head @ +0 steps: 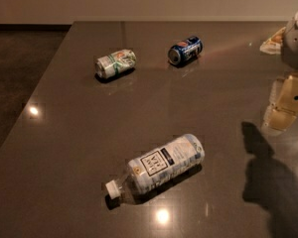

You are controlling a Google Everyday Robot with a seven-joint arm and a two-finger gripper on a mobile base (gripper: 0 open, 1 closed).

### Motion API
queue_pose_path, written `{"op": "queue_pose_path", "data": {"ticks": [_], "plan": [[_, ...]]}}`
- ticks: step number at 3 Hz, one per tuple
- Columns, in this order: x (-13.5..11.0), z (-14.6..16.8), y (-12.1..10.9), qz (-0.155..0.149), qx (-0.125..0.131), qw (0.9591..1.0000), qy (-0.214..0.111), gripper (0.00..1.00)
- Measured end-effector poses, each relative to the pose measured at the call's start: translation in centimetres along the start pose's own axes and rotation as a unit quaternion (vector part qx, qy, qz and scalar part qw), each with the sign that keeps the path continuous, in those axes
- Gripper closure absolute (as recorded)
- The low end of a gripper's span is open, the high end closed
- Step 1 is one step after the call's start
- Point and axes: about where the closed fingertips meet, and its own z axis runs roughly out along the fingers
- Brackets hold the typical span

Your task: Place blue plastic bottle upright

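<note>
a dark, glossy table is shown from above, and no part of the task is judged to be done. the bottle is seen lying on its side on the table, low and near the middle of the view. the grasp, the lift, the turn to vertical and the setting down are all judged to be left.

the bottle is made of clear plastic and is longer than either can. its white cap is pointed toward the lower left and its base toward the upper right. a pale blue-white label with a dark square logo is wrapped round its middle. it is touched by nothing.

the gripper is seen to the right of the bottle and somewhat farther back, well apart from it, and is partly cut off by the picture's edge. it is cream-coloured. it is set wide; the bottle is not in it. a dark shadow is cast on the table to the right of the bottle.

far behind the bottle, two cans are laid on their sides: a green-and-white can behind and to the left, and a blue can behind and slightly to the right. both are well apart from the bottle.
</note>
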Motion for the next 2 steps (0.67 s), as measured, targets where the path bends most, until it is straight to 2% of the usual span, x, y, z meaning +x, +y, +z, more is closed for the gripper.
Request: {"op": "queue_pose_path", "data": {"ticks": [1,2], "plan": [[0.0,0.0,0.0,0.0,0.0,1.0,0.0,0.0],[-0.99,0.14,0.1,-0.015,-0.008,0.9998,-0.008,0.0]]}}
